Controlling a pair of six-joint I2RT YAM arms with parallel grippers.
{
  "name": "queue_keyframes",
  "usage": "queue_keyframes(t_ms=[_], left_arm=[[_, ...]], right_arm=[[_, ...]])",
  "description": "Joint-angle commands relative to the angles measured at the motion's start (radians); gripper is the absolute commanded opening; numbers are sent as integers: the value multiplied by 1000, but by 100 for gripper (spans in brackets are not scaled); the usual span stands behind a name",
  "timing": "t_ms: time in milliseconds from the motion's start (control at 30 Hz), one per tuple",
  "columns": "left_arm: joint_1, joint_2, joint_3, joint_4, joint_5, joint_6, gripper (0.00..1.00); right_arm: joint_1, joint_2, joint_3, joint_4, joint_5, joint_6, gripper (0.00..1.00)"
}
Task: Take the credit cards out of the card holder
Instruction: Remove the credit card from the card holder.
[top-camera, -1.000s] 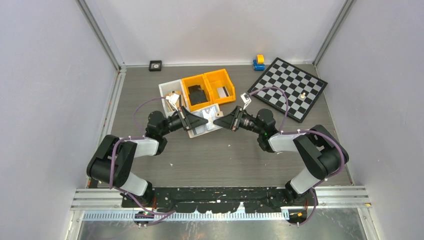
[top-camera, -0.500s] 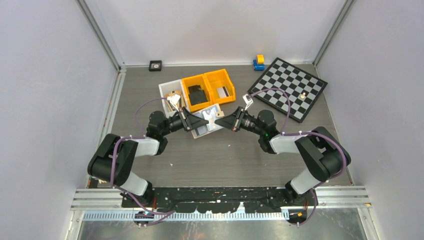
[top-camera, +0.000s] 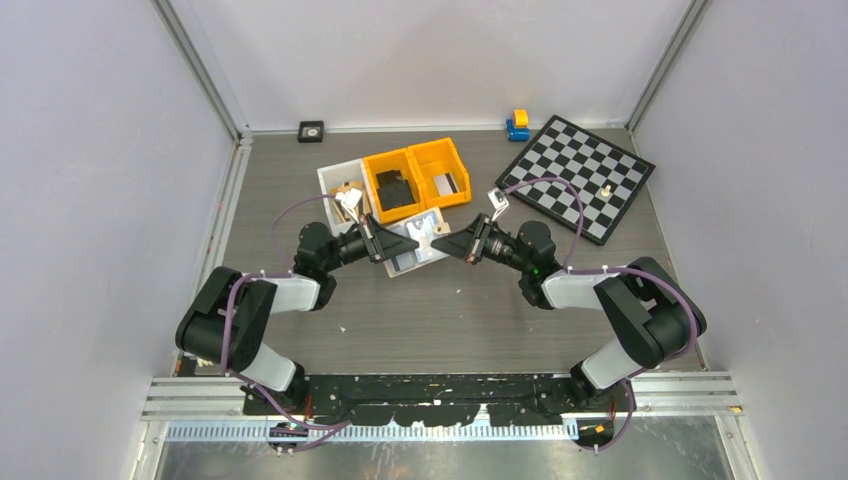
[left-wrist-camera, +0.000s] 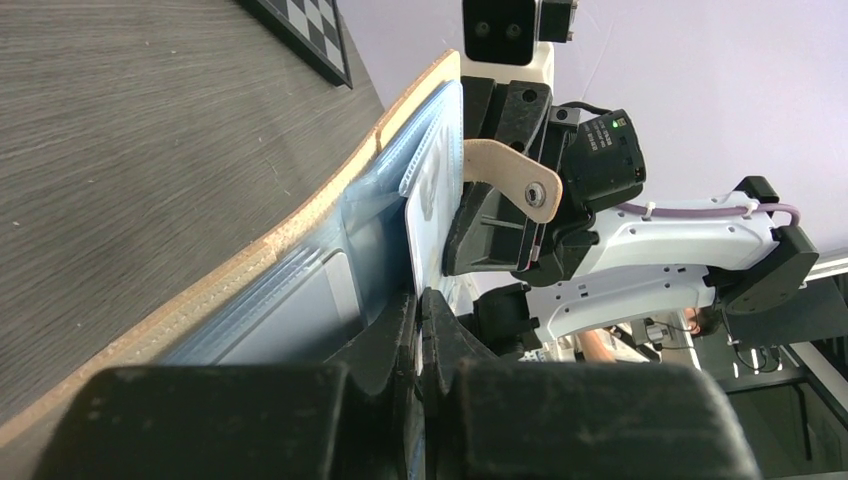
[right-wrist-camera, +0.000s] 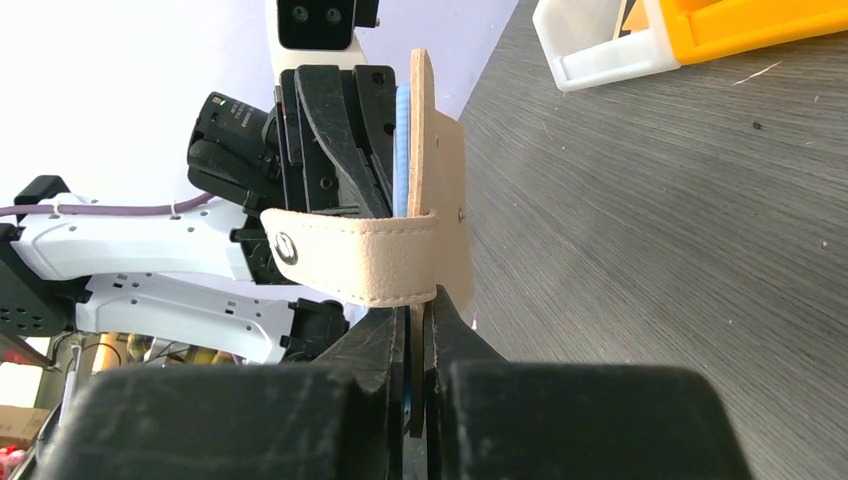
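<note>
Seen from overhead, a grey wood-grain table (top-camera: 450, 310) fills the frame, and two robot grippers meet nose to nose at its centre. They sit just below two orange bins (top-camera: 398, 187) and a white bin (top-camera: 335, 180). Between the grippers the beige card holder (right-wrist-camera: 445, 200) is held opened out with its inside facing up. The right gripper (right-wrist-camera: 415, 318), at the bottom centre of its own wrist view, is pressed together on the holder's plain outer flap, just below its tan strap (right-wrist-camera: 350, 258). A second ago its jaws stood wider, so this grip is new. It has also edged slightly toward the right of the overhead frame, and the holder has shifted a little with it. The left gripper (left-wrist-camera: 420, 305), at the bottom centre of its wrist view, is pressed together on a pale leaf (left-wrist-camera: 425, 235) on the holder's inside. Whether that leaf is a card or only a clear sleeve cannot be told. In the lower left of that view, one of the credit cards (left-wrist-camera: 305, 315) seems to show as a grey shape through the see-through pockets (left-wrist-camera: 370, 230), so cards appear to remain inside. With both sides now pinched, the holder looks braced for drawing a card out. A chessboard (top-camera: 580, 175) lies at the upper right.
</note>
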Motion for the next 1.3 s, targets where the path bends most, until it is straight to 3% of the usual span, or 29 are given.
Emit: queue_keyframes(t_ms=[0,167,367,667,1033,1200,1267], left_arm=[[10,10,8,84,17,-8,6],[9,15,6,132,31,-31,13],[9,10,14,180,53,-77,13],[-3,-6,-3,126,-39,-62,0],[-8,34,0,125,-1,-40,0],[-7,28,7,3,-22,1,22],[-7,20,14,-55,-30,28,25]], right_arm=[[-28,-13,15,95,33,16,1],[-29,0,22,99,21,21,0],[-29,7,25,102,18,22,1],[-28,48,30,146,15,55,0],[-28,42,24,153,18,54,2],[-28,32,21,150,19,51,2],[-29,27,21,149,19,50,2]])
